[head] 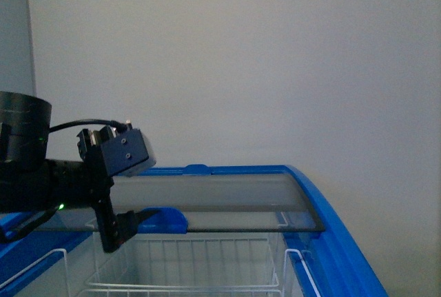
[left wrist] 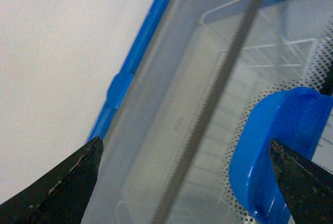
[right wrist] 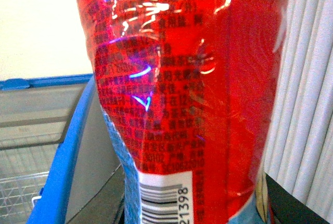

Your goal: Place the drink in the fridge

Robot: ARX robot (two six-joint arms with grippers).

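Note:
The drink (right wrist: 177, 78) fills the right wrist view: red label, small print and a barcode. My right gripper (right wrist: 192, 206) is shut on it, with dark fingers (right wrist: 291, 203) showing on both sides at the bottom. The fridge (head: 337, 228) has a blue top rim, and its sliding glass lid (head: 227, 204) covers the back part. My left gripper (head: 118, 233) hangs open over the opening, next to the lid's blue handle (head: 165, 220). In the left wrist view its fingertips (left wrist: 78, 172) stand wide apart, with the handle (left wrist: 281, 151) by one of them and nothing between them. The right arm is out of the front view.
White wire baskets (head: 193, 262) sit inside the open front part of the fridge. A plain pale wall (head: 241, 56) rises behind it. A white ribbed surface (right wrist: 307, 78) stands close beside the drink, and the fridge rim (right wrist: 57, 161) runs on its other side.

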